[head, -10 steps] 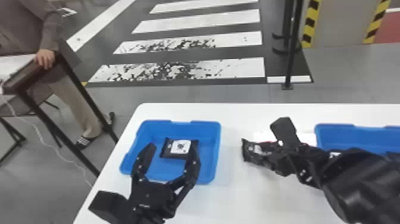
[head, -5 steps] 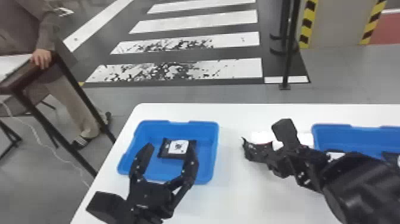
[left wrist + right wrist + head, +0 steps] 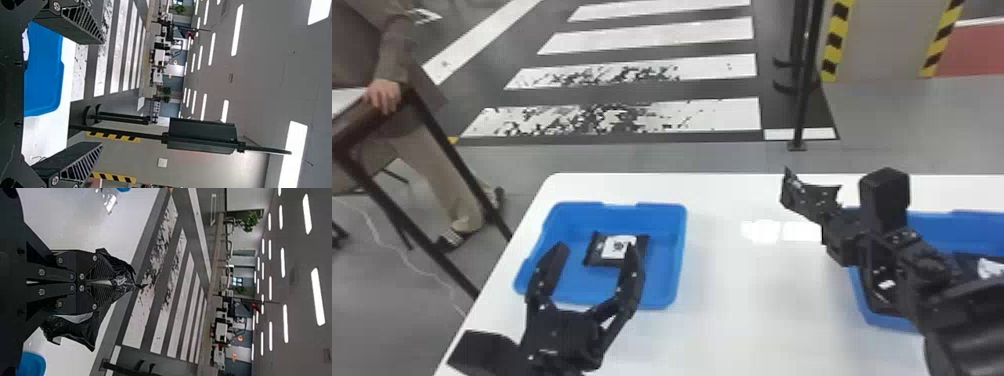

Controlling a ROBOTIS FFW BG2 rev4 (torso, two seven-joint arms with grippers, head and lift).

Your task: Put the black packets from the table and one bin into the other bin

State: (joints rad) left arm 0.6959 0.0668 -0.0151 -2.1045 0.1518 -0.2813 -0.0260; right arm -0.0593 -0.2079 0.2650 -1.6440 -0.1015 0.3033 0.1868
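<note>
One black packet [image 3: 804, 197] hung crumpled above the table [image 3: 757, 310], near the right bin [image 3: 952, 222], pinched tight in my right gripper [image 3: 112, 282]. Another packet [image 3: 602, 252] lay in the left bin [image 3: 680, 260]; my left gripper [image 3: 596, 246], spread wide, held nothing. Risk, my estimate: bunched film could slip under a quick swing, dropping it outside either bin.

Indoor hall: crosswalk [image 3: 732, 116], ceiling lights [image 3: 237, 29].

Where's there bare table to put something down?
Near half of the white table, between left bin and right bin. Crowded: left bin, packet inside, left hand above; right bin, partly behind right arm.
</note>
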